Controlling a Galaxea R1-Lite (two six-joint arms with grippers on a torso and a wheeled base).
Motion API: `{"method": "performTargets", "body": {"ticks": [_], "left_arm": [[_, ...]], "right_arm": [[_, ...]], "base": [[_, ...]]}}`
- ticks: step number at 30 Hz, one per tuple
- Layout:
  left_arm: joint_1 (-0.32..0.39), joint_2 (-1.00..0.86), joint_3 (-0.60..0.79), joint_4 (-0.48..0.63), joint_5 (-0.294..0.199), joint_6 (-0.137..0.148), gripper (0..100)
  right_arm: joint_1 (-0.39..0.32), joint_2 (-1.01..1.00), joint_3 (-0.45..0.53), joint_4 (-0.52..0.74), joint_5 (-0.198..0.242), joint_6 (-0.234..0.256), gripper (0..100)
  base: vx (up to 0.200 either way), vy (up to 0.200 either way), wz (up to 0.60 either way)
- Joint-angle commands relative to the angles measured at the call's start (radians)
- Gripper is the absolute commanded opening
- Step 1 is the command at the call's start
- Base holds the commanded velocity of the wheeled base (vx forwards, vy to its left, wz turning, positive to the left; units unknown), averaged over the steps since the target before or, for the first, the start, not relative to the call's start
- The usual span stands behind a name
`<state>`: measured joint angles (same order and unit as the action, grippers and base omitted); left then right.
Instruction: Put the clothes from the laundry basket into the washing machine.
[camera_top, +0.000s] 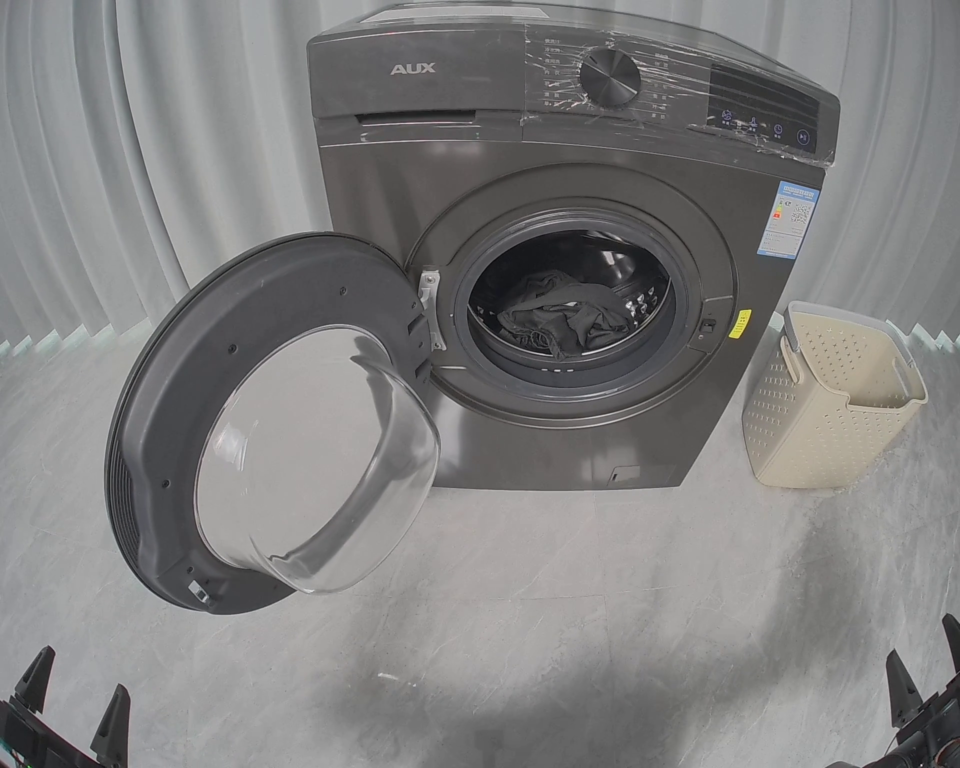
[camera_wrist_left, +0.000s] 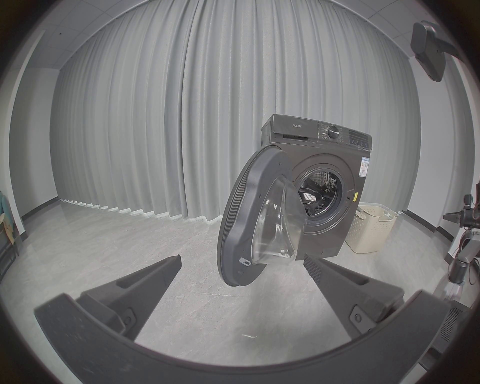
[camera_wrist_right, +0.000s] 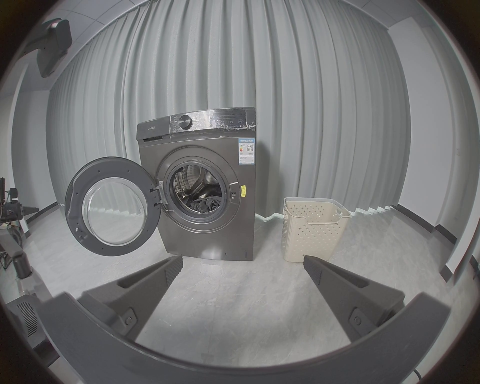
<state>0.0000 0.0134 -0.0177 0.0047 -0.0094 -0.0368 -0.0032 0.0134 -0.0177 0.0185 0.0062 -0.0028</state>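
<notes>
Both arms sit low at the near edge of the head view, well back from the machine. My left pincer: fingers spread wide, tips up, grey floor showing between them. My right pincer: likewise wide, same posture on the other side. The grey front-loading washing machine stands before a pleated pale curtain. Its round door is swung fully out to my left, hinged at the left rim of the opening, and the clear glass bowl of its window bulges toward me. The drum is in plain sight through the opening. Dark clothes lie in a crumpled heap on the drum's bottom, toward the front and inside the door seal. The laundry basket, cream plastic with perforated walls and a handle slot near the rim, stands on the floor near the machine's right front corner. The right wrist view shows it upright, open top up, with a gap between it and the cabinet. On the top panel a round dial sits under wrinkled clear plastic film. A blue-and-white label is stuck on the upper right of the front, and a small yellow sticker sits just right of the opening. Both pincers are well apart from the door, the basket and the clothes.
</notes>
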Motion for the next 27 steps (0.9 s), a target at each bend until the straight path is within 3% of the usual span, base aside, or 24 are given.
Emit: {"method": "performTargets", "body": {"ticks": [1,3,18,21,27], "left_arm": [[0.000,-0.012,0.016,0.000,0.000,-0.002,100],[0.000,-0.012,0.016,0.000,0.000,-0.002,100],[0.000,-0.013,0.016,-0.002,0.000,0.011,100],[0.000,-0.013,0.016,-0.002,-0.004,0.032,100],[0.002,-0.013,0.018,-0.002,-0.003,0.038,100]], "right_arm": [[-0.001,-0.007,0.012,0.000,0.003,0.000,100],[0.000,-0.007,0.012,0.000,0.003,0.000,100],[0.000,-0.007,0.012,0.000,0.001,0.000,100],[0.000,-0.007,0.012,0.000,0.001,0.000,100],[0.000,-0.007,0.012,0.000,0.001,0.000,100]], "base": [[0.000,0.000,0.00],[0.000,0.000,0.00],[0.000,0.200,0.00],[0.000,0.000,0.00],[0.000,0.000,0.00]]}}
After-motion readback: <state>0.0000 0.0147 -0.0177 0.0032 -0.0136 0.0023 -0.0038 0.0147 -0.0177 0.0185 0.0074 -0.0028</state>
